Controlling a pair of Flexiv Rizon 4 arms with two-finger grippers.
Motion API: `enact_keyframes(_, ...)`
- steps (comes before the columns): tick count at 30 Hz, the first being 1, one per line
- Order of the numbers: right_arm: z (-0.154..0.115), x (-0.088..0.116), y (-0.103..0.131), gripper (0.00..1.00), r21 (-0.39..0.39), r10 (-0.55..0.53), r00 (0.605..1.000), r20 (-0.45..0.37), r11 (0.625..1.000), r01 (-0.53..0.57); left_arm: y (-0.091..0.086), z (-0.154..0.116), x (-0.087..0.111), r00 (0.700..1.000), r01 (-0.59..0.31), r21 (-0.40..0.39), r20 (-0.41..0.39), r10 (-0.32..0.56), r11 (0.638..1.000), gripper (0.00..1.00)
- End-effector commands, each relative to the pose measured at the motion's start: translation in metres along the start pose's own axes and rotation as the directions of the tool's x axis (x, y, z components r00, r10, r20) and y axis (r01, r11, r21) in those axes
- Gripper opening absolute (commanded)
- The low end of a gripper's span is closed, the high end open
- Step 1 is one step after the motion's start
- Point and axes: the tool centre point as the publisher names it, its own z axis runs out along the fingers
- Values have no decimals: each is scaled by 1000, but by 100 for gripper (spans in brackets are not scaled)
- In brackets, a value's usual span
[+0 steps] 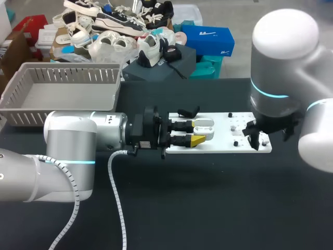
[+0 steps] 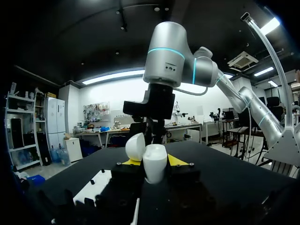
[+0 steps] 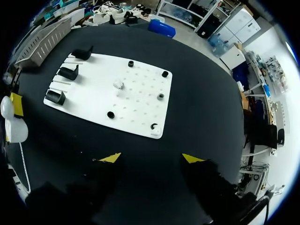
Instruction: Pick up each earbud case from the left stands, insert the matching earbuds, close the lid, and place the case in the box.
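My left gripper (image 1: 200, 132) is shut on a white earbud case (image 1: 206, 127) with its lid up, held over the left part of the white board (image 1: 223, 145). In the left wrist view the open case (image 2: 153, 161) sits between the yellow tips, with my right arm close ahead. My right gripper (image 1: 256, 139) hangs over the board's right end, open and holding nothing (image 3: 151, 158). Below it lie a white earbud (image 3: 118, 85) among black pegs (image 3: 161, 96), and three black stands (image 3: 69, 72) with nothing on them. The held case (image 3: 15, 130) shows beside the board.
A grey slatted basket (image 1: 73, 75) stands at the table's back left. A grey cable (image 1: 118, 203) loops from my left arm across the black tabletop. Shoes and boxes are piled behind the table's far edge.
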Motion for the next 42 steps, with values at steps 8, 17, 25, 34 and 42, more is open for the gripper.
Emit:
enact_keyframes(8,17,-11,2,47,28,-11,1000,1,1000,11,0,0,1,1000,-2,0,2,2,1000,0)
enact_keyframes(17,32,-14,-4,43,31,-13,1000,-5,999,13,0,0,1,1000,-2,0,2,2,1000,0)
enact_keyframes(25,39,-20,-4,42,27,-24,1000,-2,999,24,0,0,1,1000,-2,0,2,2,1000,0)
enact_keyframes(34,43,-22,-7,34,22,-26,1000,-6,999,26,0,0,1,1000,-2,0,2,2,1000,0)
enact_keyframes(42,47,-24,-7,36,16,-31,999,-11,999,32,0,0,1,1000,-2,0,2,2,1000,0)
